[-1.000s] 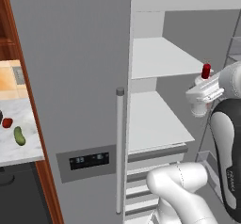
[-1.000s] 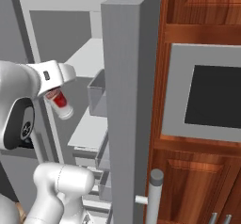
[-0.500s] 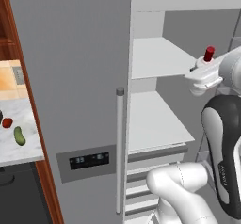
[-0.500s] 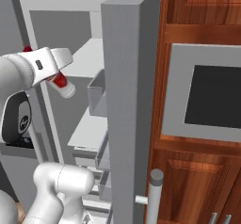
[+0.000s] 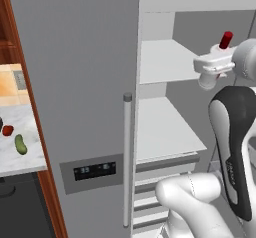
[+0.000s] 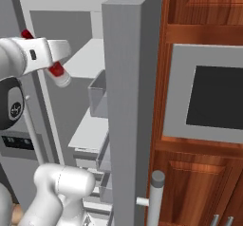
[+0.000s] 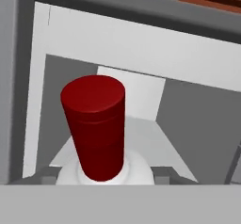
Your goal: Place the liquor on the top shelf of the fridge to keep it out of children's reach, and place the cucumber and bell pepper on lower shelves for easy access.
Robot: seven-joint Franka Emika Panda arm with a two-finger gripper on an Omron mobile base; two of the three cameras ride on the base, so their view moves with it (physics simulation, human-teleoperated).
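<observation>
Cucumber and bell pepper on counter beside fridge.

Marble desk at left, edged by a wood panel. Wood cabinets at right, holding a grey oven with dark window.

Red-capped liquor before fridge

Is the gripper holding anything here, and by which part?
Yes: the gripper holds the liquor by its body below the neck, red cap sticking out above.
</observation>
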